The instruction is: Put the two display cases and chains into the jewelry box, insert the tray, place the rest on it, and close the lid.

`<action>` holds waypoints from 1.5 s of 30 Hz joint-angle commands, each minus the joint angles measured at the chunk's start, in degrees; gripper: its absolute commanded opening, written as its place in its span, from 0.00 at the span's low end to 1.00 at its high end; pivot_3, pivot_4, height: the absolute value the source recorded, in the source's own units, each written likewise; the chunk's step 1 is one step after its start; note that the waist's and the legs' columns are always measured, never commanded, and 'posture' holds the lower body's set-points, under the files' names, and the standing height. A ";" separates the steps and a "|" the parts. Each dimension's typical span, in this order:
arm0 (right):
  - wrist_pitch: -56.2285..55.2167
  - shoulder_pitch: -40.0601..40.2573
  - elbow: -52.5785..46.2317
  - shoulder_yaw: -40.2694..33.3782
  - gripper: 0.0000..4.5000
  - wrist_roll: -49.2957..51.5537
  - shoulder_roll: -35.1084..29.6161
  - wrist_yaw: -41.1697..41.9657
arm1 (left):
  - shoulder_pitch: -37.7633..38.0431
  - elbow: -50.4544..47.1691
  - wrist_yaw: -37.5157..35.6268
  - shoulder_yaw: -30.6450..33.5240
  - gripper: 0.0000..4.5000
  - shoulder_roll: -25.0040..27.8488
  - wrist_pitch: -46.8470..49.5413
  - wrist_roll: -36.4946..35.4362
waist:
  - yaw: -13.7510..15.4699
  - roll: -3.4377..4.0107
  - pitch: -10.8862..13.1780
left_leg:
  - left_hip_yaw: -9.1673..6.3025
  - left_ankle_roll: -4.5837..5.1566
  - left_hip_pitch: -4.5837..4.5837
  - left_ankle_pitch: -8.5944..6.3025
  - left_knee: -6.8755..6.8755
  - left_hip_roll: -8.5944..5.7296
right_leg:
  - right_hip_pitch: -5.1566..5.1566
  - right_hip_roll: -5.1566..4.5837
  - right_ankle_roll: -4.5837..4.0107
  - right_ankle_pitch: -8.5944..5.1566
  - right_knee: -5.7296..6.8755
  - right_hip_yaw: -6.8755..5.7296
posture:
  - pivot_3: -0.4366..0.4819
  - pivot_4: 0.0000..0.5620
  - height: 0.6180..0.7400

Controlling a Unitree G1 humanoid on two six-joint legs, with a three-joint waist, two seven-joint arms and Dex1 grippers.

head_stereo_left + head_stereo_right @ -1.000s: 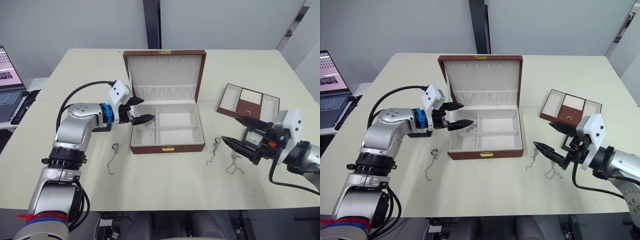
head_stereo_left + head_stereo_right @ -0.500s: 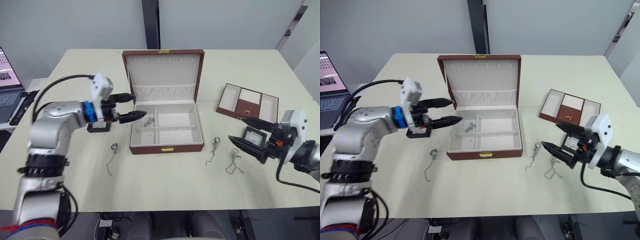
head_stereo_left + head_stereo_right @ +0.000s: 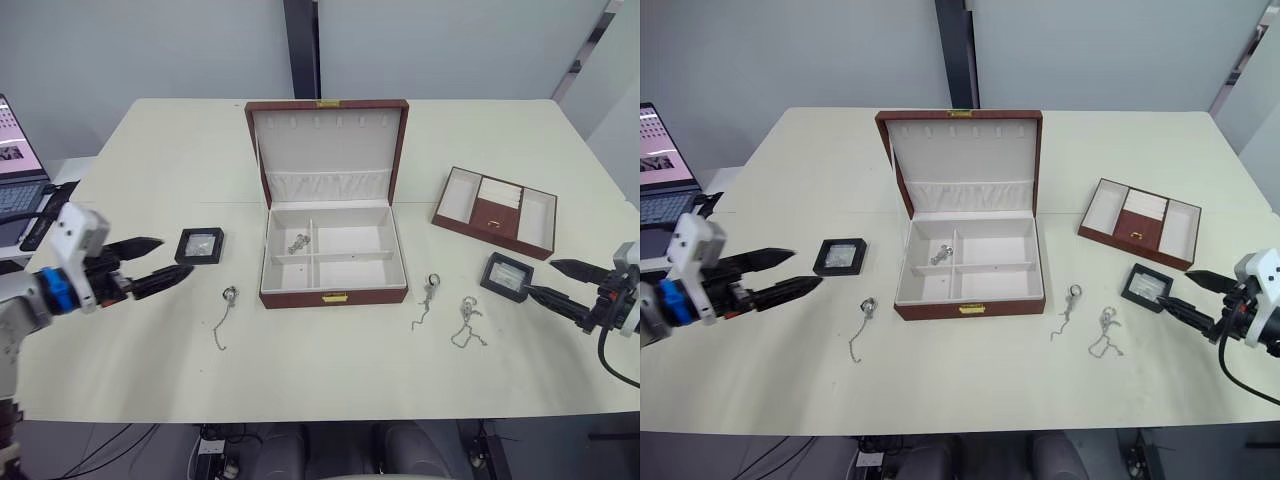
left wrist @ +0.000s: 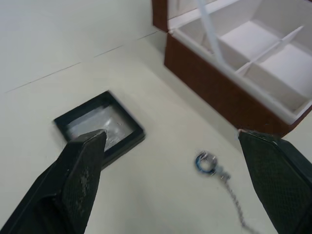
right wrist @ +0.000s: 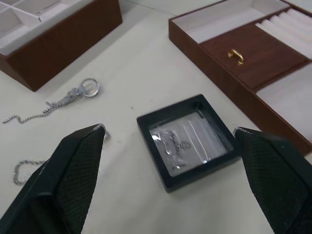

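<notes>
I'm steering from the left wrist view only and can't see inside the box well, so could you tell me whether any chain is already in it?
Observer: Yes, one chain lies in the jewelry box's rear-left compartment.
Operator: Thank you. Where is the other display case?
Observer: The second display case sits on the table by the open right gripper.
Operator: And the tray?
Observer: The tray rests behind that case, still outside the box.

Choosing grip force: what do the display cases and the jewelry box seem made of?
Display cases: likely rigid black plastic frames, matte, with a clear glossy window that reflects light. Jewelry box: reddish-brown wood-look shell, possibly leatherette, with cream fabric-like lining and a gold metal clasp.
</notes>
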 commanded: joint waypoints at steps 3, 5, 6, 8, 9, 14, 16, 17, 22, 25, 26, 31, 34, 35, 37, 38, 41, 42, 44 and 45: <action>-4.84 -3.15 7.50 1.20 1.00 -3.81 -2.43 3.63 | 7.58 0.62 2.03 8.76 0.99 0.35 -3.76 2.41 | 0.10 0.00 0.00 | -0.03 0.00 0.00 0.00 0.00 0.01 | 0.00 -0.01 0.00 0.00 0.01 -0.02 | 0.48 0.27 1.00; -5.99 -3.93 9.62 2.22 1.00 -5.37 -3.31 4.42 | 11.11 2.56 2.70 10.97 0.99 -0.29 -6.21 4.04 | 0.10 0.02 0.00 | 0.02 0.00 0.01 0.00 0.00 -0.01 | 0.00 -0.04 0.00 0.00 0.00 0.01 | 0.48 0.27 1.00; -6.57 -4.22 10.37 2.61 1.00 -5.92 -3.59 4.77 | 12.33 3.36 2.83 11.34 0.99 -0.48 -7.20 4.48 | 0.09 0.02 0.00 | 0.04 0.00 0.01 0.00 -0.01 -0.02 | -0.01 -0.06 0.00 0.00 -0.01 0.01 | 0.48 0.27 1.00; -7.50 -4.82 11.65 3.04 1.00 -6.60 -3.78 5.41 | 14.08 4.18 3.21 11.72 0.99 -0.77 -8.44 4.91 | 0.09 0.02 0.00 | 0.02 0.00 0.01 0.00 -0.04 0.00 | -0.04 -0.06 0.00 0.00 -0.01 -0.01 | 0.48 0.27 1.00; -7.91 -5.03 12.12 3.23 1.00 -6.92 -3.84 5.69 | 14.79 4.25 3.37 11.87 0.99 -0.97 -8.62 4.82 | 0.09 0.02 0.00 | 0.01 0.00 0.01 0.00 -0.04 0.02 | -0.03 -0.05 0.00 0.00 0.00 -0.02 | 0.48 0.27 1.00; -8.91 -5.84 13.32 3.45 1.00 -7.79 -3.90 6.27 | 16.12 4.25 4.04 11.76 0.99 -1.25 -9.05 4.56 | 0.11 0.02 0.00 | 0.03 0.00 0.00 0.00 -0.02 -0.03 | 0.00 -0.08 0.00 0.00 0.00 -0.01 | 0.48 0.27 1.00; -9.02 -5.98 13.53 3.41 1.00 -8.05 -3.84 6.46 | 16.40 4.40 4.32 11.61 0.99 -1.13 -9.28 4.78 | 0.10 0.02 0.00 | 0.00 0.00 0.00 0.00 -0.03 -0.01 | 0.00 -0.07 0.00 0.00 0.00 -0.03 | 0.48 0.27 1.00; -9.08 -6.06 13.69 3.41 1.00 -8.22 -3.82 6.49 | 16.42 4.39 4.32 11.50 0.99 -1.05 -9.29 4.70 | 0.10 0.02 0.00 | 0.01 0.00 0.00 0.00 -0.03 0.00 | -0.01 -0.07 0.00 0.00 0.00 -0.03 | 0.48 0.27 1.00; -9.20 -5.81 13.68 3.36 1.00 -8.46 -3.64 6.32 | 17.03 4.26 3.82 10.83 0.99 -0.55 -9.56 4.81 | 0.10 0.02 0.00 | 0.03 0.00 0.02 0.00 -0.03 0.00 | 0.00 -0.07 0.00 0.00 0.01 -0.01 | 0.48 0.27 1.00; -8.91 -5.41 13.16 3.16 1.00 -8.28 -3.56 6.17 | 16.96 4.48 3.66 10.65 0.99 -0.19 -9.75 4.94 | 0.10 0.02 0.00 | 0.02 0.00 0.01 0.00 -0.03 0.01 | -0.01 -0.06 0.00 0.00 0.01 -0.02 | 0.48 0.27 1.00; -8.83 -5.33 13.03 3.10 1.00 -8.22 -3.53 6.13 | 16.75 4.65 3.61 10.47 0.99 0.05 -9.89 5.07 | 0.10 0.02 0.00 | 0.02 0.00 0.02 0.00 -0.03 0.01 | -0.01 -0.06 0.00 0.00 0.02 -0.02 | 0.48 0.27 1.00; -8.14 -5.28 12.09 2.61 1.00 -7.49 -3.34 5.87 | 15.77 5.32 3.34 9.50 0.99 0.83 -10.52 5.57 | 0.09 0.02 0.00 | 0.03 0.00 0.02 0.00 -0.03 0.00 | -0.01 -0.06 0.00 0.00 0.02 -0.02 | 0.48 0.27 1.00; -6.75 -5.49 9.90 2.20 1.00 -6.18 -3.06 5.96 | 14.45 6.20 2.60 7.33 0.99 1.45 -11.57 6.34 | 0.10 0.04 -0.01 | 0.02 0.00 0.02 0.00 -0.03 0.00 | -0.01 -0.06 0.00 0.00 0.02 -0.02 | 0.48 0.27 1.00; -5.99 -5.49 8.45 2.05 1.00 -5.52 -2.90 6.04 | 13.60 6.78 2.09 6.17 0.99 1.76 -12.05 6.61 | 0.10 0.05 -0.02 | 0.03 0.00 0.02 0.00 -0.03 -0.01 | -0.01 -0.07 0.00 0.00 0.02 -0.02 | 0.48 0.27 1.00; -4.29 -5.55 4.98 1.86 1.00 -3.99 -2.49 6.02 | 10.96 8.11 0.85 3.10 0.99 2.78 -13.07 7.38 | 0.11 0.05 -0.01 | 0.02 0.00 0.02 0.00 -0.03 -0.01 | 0.00 -0.06 0.00 0.00 0.03 -0.03 | 0.48 0.27 1.00; -3.06 -5.54 2.53 1.81 1.00 -2.83 -2.18 5.87 | 8.73 9.01 0.13 1.31 0.99 3.27 -13.45 7.50 | 0.11 0.05 -0.01 | 0.01 0.00 0.01 0.00 -0.03 0.00 | 0.00 -0.05 0.00 0.00 0.04 -0.04 | 0.48 0.27 1.00; 1.26 -5.42 -6.97 2.50 1.00 1.05 -0.80 4.65 | 0.93 12.77 -2.51 -5.32 0.99 4.66 -15.93 9.20 | 0.15 0.04 -0.01 | -0.01 0.00 0.00 0.00 -0.03 -0.01 | 0.00 -0.04 0.00 0.00 0.04 -0.07 | 0.48 0.27 1.00; 2.74 -5.54 -10.56 2.99 1.00 2.31 -0.32 3.97 | -2.08 14.27 -3.50 -7.78 0.99 5.02 -16.79 10.00 | 0.18 0.05 -0.01 | -0.01 0.00 -0.01 0.00 -0.02 -0.02 | -0.01 -0.04 0.00 0.00 0.03 -0.07 | 0.48 0.27 1.00; 5.73 -6.08 -17.03 3.78 1.00 4.87 0.68 2.35 | -7.86 17.48 -5.28 -12.02 0.99 5.37 -18.74 11.62 | 0.20 0.05 -0.01 | -0.02 0.00 -0.04 0.00 -0.02 -0.03 | -0.03 -0.02 0.00 0.00 0.05 -0.09 | 0.48 0.27 1.00; 6.96 -6.31 -19.67 4.12 1.00 6.00 1.09 1.67 | -10.44 19.00 -6.09 -13.79 0.99 5.36 -19.65 12.38 | 0.20 0.05 -0.01 | -0.01 0.00 -0.04 0.00 -0.01 -0.04 | -0.04 -0.02 0.00 0.00 0.05 -0.08 | 0.48 0.27 1.00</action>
